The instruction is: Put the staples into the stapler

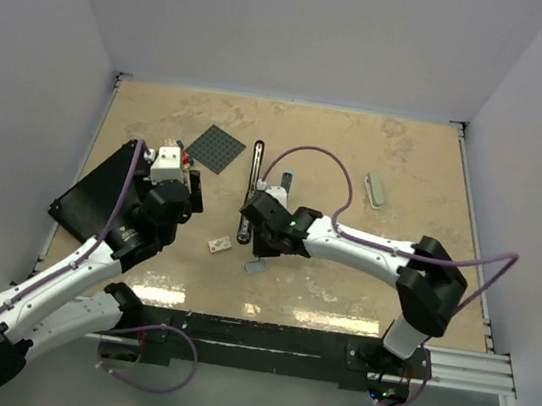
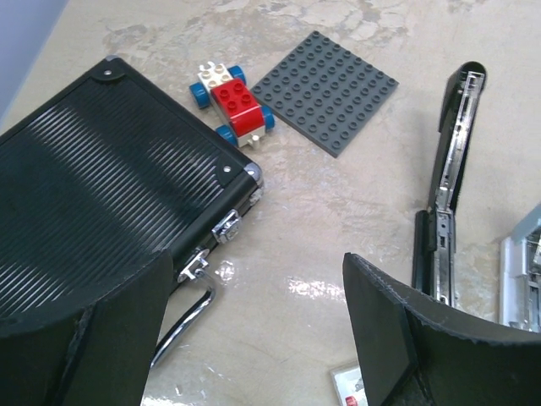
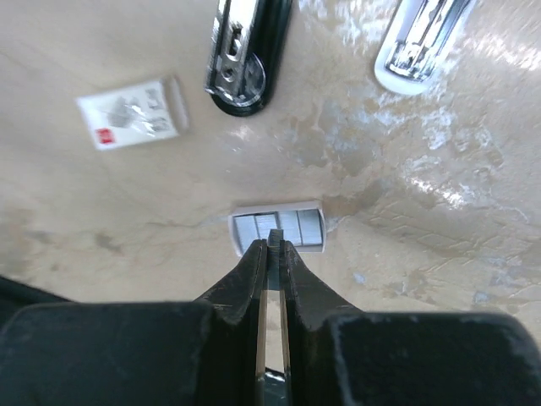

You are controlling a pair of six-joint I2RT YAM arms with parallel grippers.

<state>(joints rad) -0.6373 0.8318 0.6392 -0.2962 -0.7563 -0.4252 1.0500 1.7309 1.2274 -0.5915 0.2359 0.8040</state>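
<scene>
At six o'clock of the stapler (image 3: 245,51), the right gripper (image 3: 272,247) is pinched nearly closed at the staples (image 3: 292,224), while the left gripper (image 2: 256,279) gapes empty.

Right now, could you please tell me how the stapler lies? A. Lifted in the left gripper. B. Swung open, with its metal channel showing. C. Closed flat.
B: the stapler lies swung open on the table, its silver channel bare along its length.
</scene>
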